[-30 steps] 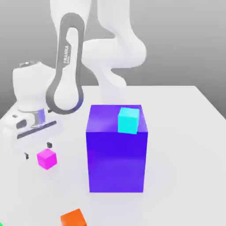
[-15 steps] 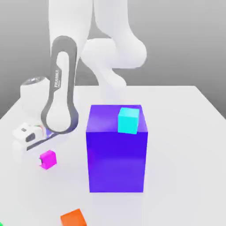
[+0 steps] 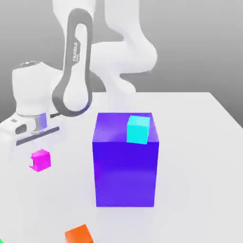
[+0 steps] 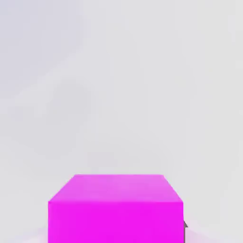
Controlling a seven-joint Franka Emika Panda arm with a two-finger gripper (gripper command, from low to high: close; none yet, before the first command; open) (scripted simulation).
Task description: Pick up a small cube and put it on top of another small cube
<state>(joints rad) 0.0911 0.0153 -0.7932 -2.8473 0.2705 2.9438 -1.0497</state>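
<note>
Exterior view: a white robot arm [image 3: 78,61] reaches down over the left part of a pale tabletop [image 3: 199,156]. Its end effector [image 3: 37,160] is pressed shut on the small cube [image 3: 41,160], a bright magenta block pinched between the fingers; a sliver of one dark finger shows at the cube's left face. The small cube sits below the white hand body [image 3: 28,126], at the exterior view's left, well apart from the other blocks. No shadow is visible directly beneath it, and whether it is clear of the tabletop cannot be told for certain.

Centre of the scene: a big purple-blue block [image 3: 126,163] stands upright on the tabletop. A cyan cube [image 3: 138,129] rests on its top face, toward the right and near edge of that face.

Near edge: an orange cube [image 3: 79,234] lies on the tabletop, left of the big block and partly cut off by the frame's lower border.

Hand view: the small cube [image 4: 115,209] appears close up, its top face and one side face visible against the pale tabletop [image 4: 118,85]. A thin dark edge of a fingertip [image 4: 185,227] touches the cube's side.
</note>
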